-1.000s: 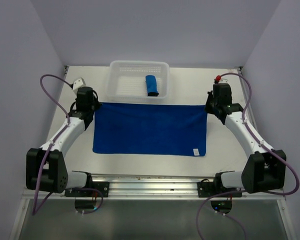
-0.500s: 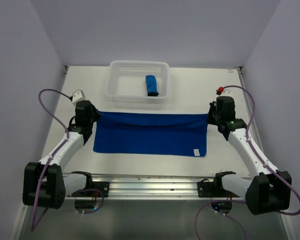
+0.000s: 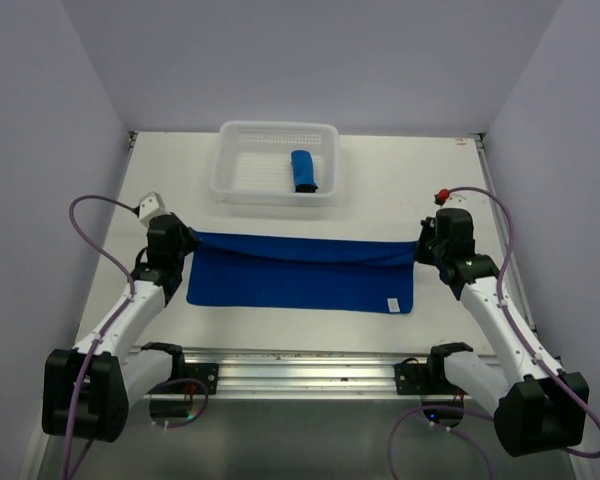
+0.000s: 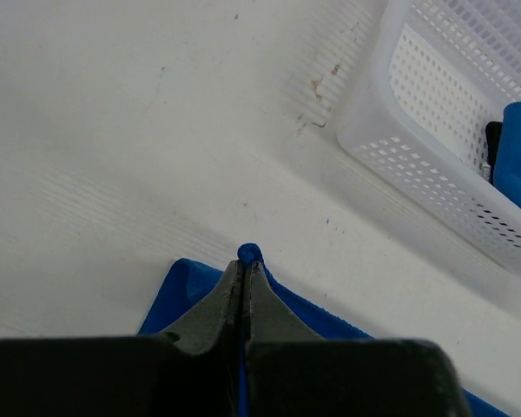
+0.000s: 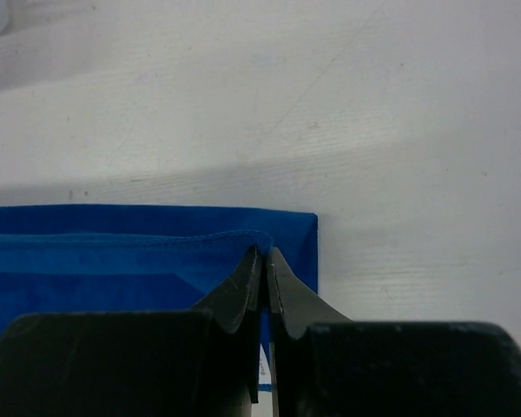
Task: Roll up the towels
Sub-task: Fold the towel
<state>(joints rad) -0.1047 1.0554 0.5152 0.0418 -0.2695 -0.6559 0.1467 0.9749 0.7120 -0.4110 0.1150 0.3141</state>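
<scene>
A royal-blue towel (image 3: 300, 280) lies spread on the table, its far edge lifted and folded toward the near edge. My left gripper (image 3: 185, 240) is shut on the towel's far left corner (image 4: 249, 254). My right gripper (image 3: 420, 248) is shut on the far right corner (image 5: 262, 241). The towel's lower layer (image 5: 113, 261) lies flat under the held edge. A second blue towel (image 3: 302, 171), rolled up, lies in the white plastic basket (image 3: 242, 170); it also shows in the left wrist view (image 4: 517, 152).
The basket stands at the back middle of the table, its wall (image 4: 434, 130) close beyond my left gripper. A white label (image 3: 391, 304) marks the towel's near right corner. Grey walls close in both sides.
Both grippers have moved toward the near edge, pulling the towel's far edge with them, so the towel now folds over itself and looks shorter front to back.
</scene>
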